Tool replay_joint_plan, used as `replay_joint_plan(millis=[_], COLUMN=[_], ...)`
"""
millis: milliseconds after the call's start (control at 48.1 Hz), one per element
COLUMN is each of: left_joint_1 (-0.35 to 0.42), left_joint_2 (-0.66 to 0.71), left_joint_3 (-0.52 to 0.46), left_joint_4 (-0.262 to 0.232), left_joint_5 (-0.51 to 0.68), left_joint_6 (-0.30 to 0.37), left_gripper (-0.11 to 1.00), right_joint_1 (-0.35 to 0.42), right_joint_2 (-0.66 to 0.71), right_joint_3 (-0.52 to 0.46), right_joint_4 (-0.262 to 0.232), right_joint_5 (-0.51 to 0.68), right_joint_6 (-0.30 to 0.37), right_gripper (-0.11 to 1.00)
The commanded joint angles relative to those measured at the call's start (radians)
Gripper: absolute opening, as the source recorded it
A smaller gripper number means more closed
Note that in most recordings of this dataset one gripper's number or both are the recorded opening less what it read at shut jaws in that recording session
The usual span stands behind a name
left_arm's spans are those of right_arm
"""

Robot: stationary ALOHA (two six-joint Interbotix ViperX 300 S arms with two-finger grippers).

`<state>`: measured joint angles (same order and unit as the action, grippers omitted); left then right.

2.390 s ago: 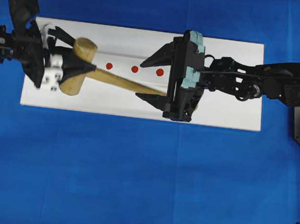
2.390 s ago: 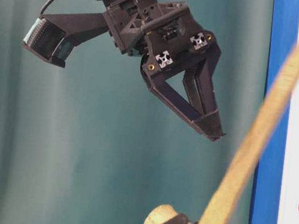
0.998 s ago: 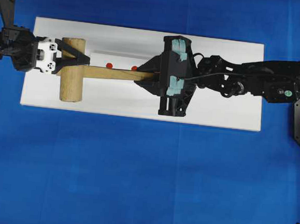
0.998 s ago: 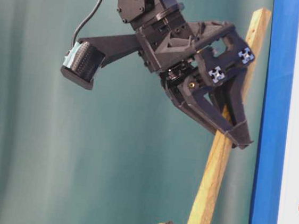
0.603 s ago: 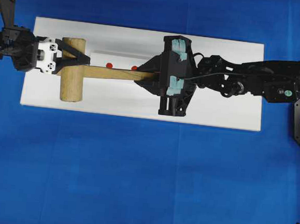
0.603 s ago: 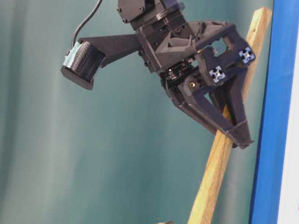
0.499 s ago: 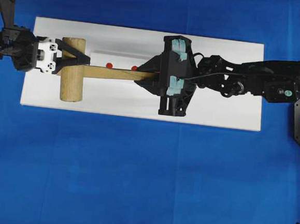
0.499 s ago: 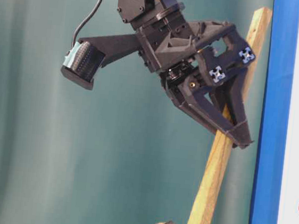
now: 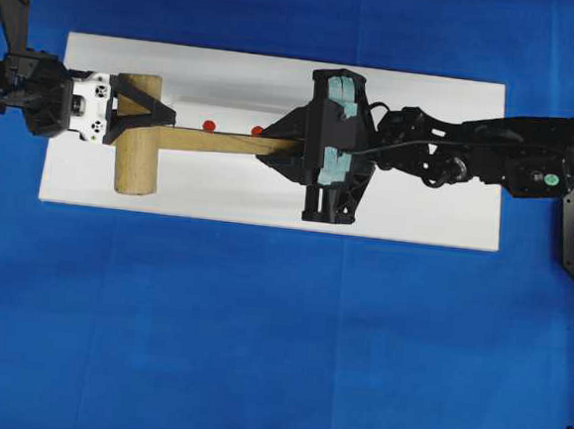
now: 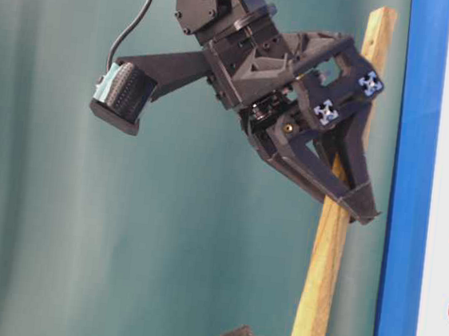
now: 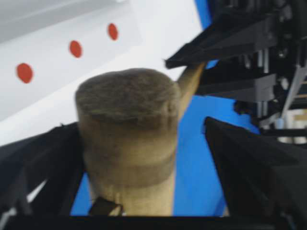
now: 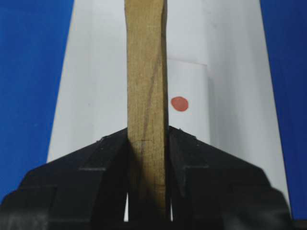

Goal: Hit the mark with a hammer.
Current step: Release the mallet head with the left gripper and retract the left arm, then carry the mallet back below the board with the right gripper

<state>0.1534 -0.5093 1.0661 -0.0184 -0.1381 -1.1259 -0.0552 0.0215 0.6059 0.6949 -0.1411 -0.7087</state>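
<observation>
A big white board [image 9: 417, 200] lies on the blue counter [image 9: 256, 351]. A raised white strip [image 9: 230, 114] runs along the board, with red dots on it. From above, two dots [image 9: 208, 125] show just above the hammer's handle. The right arm covers the place where another dot would be, so the mark cannot be picked out in that view. In the left wrist view three red dots sit in a row, but which one is the biggest is hard to tell.

The hammer [image 9: 138, 153] is held in the air above the board and the strip. Its thick round head is at the left end of the board. Its long thin handle runs to the right.

The right end effector [image 9: 290, 147] reaches in from the right, turned on its side. Its two fingers are pressed tight on the handle, one on each side. The right wrist view shows this well.

The left end effector [image 9: 143, 124] comes in from the left. Its fingers are spread wide around the hammer head. In the left wrist view there is a clear gap between the head and the finger on the right.

The board has bare white room below the hammer and at its right end. Blue counter lies open all around.
</observation>
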Motion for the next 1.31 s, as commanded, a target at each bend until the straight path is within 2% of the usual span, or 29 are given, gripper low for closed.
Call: replay_joint_plan(millis=[0, 270, 540, 935, 1101, 1185, 1288], left_joint_1=[-0.002, -0.002, -0.002, 0.008, 0.029, 0.038, 0.048], left_joint_2=[-0.011, -0.064, -0.221, -0.486, -0.531, -0.531, -0.531], left_joint_3=[-0.020, 0.012, 0.078, 0.121, 0.127, 0.127, 0.127], left_joint_4=[0.003, 0.003, 0.003, 0.011, 0.017, 0.020, 0.021], left_joint_5=[0.002, 0.060, 0.106, 0.373, 0.408, 0.408, 0.408], left_joint_6=[-0.002, -0.008, 0.002, 0.002, 0.003, 0.014, 0.069], left_gripper=[0.93, 0.92, 0.92, 0.92, 0.92, 0.92, 0.91], right_joint_1=[0.003, 0.008, 0.017, 0.020, 0.021, 0.021, 0.041], right_joint_2=[-0.018, -0.064, -0.144, -0.256, -0.276, -0.273, -0.273], right_joint_3=[-0.026, 0.003, 0.071, 0.186, 0.206, 0.198, 0.189], right_joint_4=[0.003, 0.014, 0.025, 0.066, 0.077, 0.078, 0.091], right_joint_5=[-0.003, -0.006, -0.012, -0.014, -0.028, -0.029, -0.029], right_joint_6=[0.006, 0.012, 0.014, 0.014, 0.015, 0.017, 0.034], right_gripper=[0.07, 0.07, 0.07, 0.07, 0.07, 0.07, 0.07])
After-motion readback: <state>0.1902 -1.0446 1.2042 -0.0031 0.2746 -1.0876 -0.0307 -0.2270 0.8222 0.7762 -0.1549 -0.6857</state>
